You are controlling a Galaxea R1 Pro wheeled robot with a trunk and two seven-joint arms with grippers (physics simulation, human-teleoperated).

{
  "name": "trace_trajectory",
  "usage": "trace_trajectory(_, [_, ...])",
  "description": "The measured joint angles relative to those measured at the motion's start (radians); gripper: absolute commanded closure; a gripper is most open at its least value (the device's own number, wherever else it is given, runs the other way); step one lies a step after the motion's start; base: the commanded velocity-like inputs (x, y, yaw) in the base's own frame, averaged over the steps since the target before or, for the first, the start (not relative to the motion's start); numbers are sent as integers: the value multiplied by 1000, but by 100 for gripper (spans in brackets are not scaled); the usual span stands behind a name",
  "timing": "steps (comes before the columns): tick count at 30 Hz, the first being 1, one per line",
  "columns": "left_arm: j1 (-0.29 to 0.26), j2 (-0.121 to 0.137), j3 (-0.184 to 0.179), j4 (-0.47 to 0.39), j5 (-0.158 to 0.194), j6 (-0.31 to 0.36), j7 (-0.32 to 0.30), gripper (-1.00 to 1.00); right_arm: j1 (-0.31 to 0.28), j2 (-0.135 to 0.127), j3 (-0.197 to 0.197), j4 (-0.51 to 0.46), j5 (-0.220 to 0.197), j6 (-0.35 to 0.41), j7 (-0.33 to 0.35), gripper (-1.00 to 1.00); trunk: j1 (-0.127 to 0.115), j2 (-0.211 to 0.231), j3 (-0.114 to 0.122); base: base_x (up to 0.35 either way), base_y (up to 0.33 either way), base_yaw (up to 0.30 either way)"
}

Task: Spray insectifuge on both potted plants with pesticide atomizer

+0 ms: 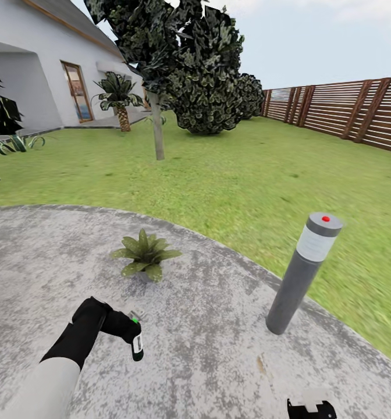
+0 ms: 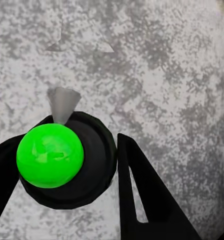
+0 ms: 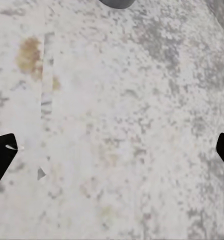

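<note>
Left gripper (image 1: pixel 135 336) fingers (image 2: pixel 142 200) clamped on pesticide atomizer (image 1: pixel 137 345), long axis near vertical, bright green top (image 2: pixel 50 155) up, body hanging toward round paving (image 1: pixel 219 326), near potted plant (image 1: pixel 144 254). Right gripper (image 1: pixel 310 409) fingers spread apart, near post lamp (image 1: pixel 303 273).

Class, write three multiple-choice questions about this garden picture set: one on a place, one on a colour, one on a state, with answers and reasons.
1. Where does the potted plant stand?
A. on the lawn
B. on the round paving
C. by the fence

2. What colour is the dot atop the post lamp?
A. red
B. blue
C. yellow

3. What is the left end effector doing?
A. hanging open
B. gripping the atomizer
C. touching the plant

Answers: 1 B, grey paving surrounds the pot. 2 A, a red spot marks its cap. 3 B, its fingers flank the bottle.
</note>
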Motion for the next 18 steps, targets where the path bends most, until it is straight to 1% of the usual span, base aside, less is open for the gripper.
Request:
trace_trajectory(1, [1, 8, -1, 6, 54, -76, -10, 100, 0, -8, 0, 0, 0, -1, 0, -100, 0, 0, 0, 0, -311, 0])
trace_trajectory(2, [19, 30, 17, 23, 151, -264, -29, 100, 0, -18, 0, 1, 0, -1, 0, -100, 0, 0, 0, 0, -308, 0])
trace_trajectory(3, [28, 38, 20, 27, 170, -312, -48, 100, 0, -19, 1, 1, 0, -1, 0, -100, 0, 0, 0, 0, -306, 0])
trace_trajectory(5, [34, 45, 22, 32, 183, -349, -94, 100, 0, -20, 1, 1, 0, -1, 0, -100, 0, 0, 0, 0, -305, 0])
trace_trajectory(7, [36, 47, 21, 35, 187, -361, -114, 100, 0, -20, 1, 1, 0, -1, 0, -100, 0, 0, 0, 0, -298, 0])
trace_trajectory(9, [38, 46, 17, 46, 183, -373, -120, 100, 0, -21, 1, 1, 0, -1, 0, -100, 0, 0, 0, 0, -245, 0])
trace_trajectory(12, [38, 44, 11, 83, 178, -430, -123, 100, 0, -22, 1, 1, 0, 0, 0, -100, 0, 0, 0, 0, -147, 0])
trace_trajectory(13, [38, 43, 10, 89, 178, -439, -123, 100, 0, -21, 1, 1, 0, 0, 0, -100, 0, 0, 0, 0, -121, 0])
trace_trajectory(18, [38, 41, 10, 95, 178, -450, -123, 100, 0, -22, 0, 1, 0, -1, 0, -100, 0, 0, 0, 0, -255, 0])
